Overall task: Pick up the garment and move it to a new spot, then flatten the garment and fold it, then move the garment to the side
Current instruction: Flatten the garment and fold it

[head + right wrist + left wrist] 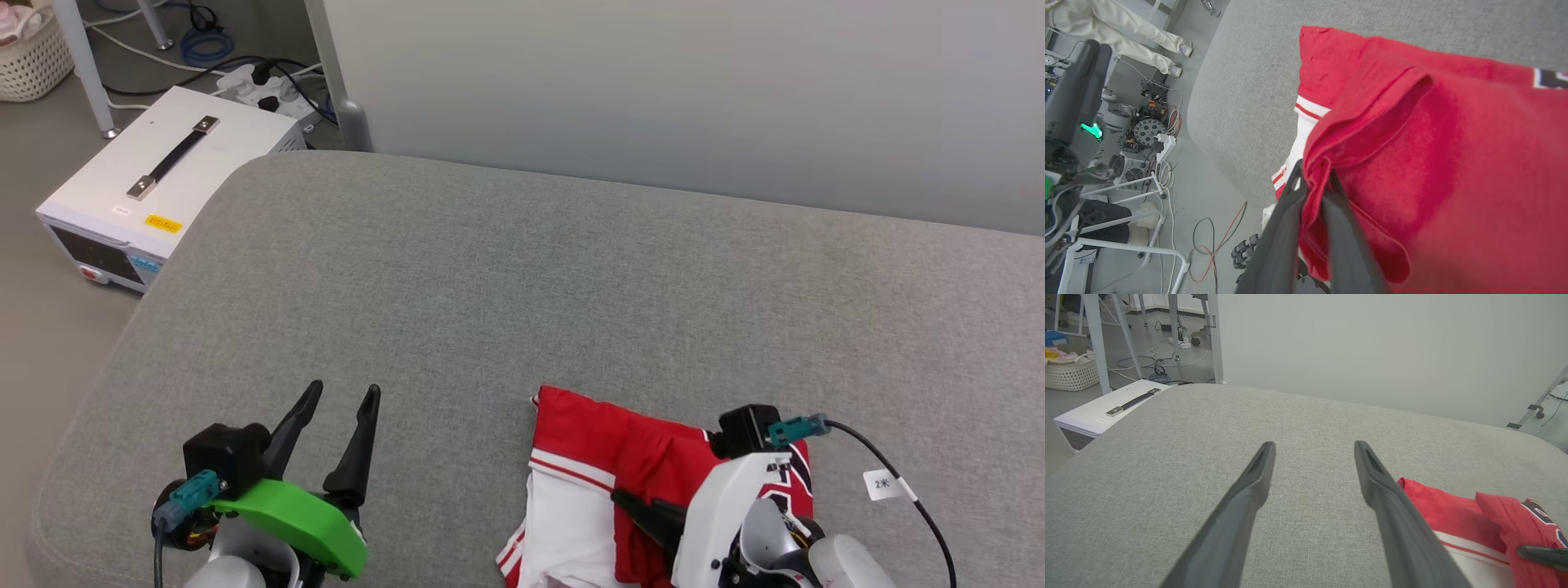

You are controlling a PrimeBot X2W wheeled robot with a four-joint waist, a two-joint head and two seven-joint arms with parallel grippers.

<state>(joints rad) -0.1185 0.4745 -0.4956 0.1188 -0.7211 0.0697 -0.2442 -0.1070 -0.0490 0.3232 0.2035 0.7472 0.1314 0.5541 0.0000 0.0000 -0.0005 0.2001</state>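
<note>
The grey padded surface (522, 278) spans most of the head view and carries 1 item, the garment (588, 441). It lies folded at the near edge on the robot's right side, red body fabric uppermost, with 1 white sleeve (563, 523) and its striped trim on its left. The garment's lower part is cut off by the frame bottom. The right arm covers its right portion, so the chest lettering (796, 478) shows only as a fragment that cannot be read. On the floor beyond the surface's far-left corner stands a white equipment case (114, 196) with 1 black handle (173, 157); the padded edge hides 1 lower corner of it. Further off, a white perforated basket (41, 69) holds crumpled cloth (1057, 355), yellow and pink, and the frame edge cuts the basket off. The left gripper (343, 388) is over bare padding, well apart from the garment, its 2 fingers spread wide with nothing between them. The right gripper (1312, 179) pinches a raised fold of the red fabric between its 2 nearly closed fingers.
</note>
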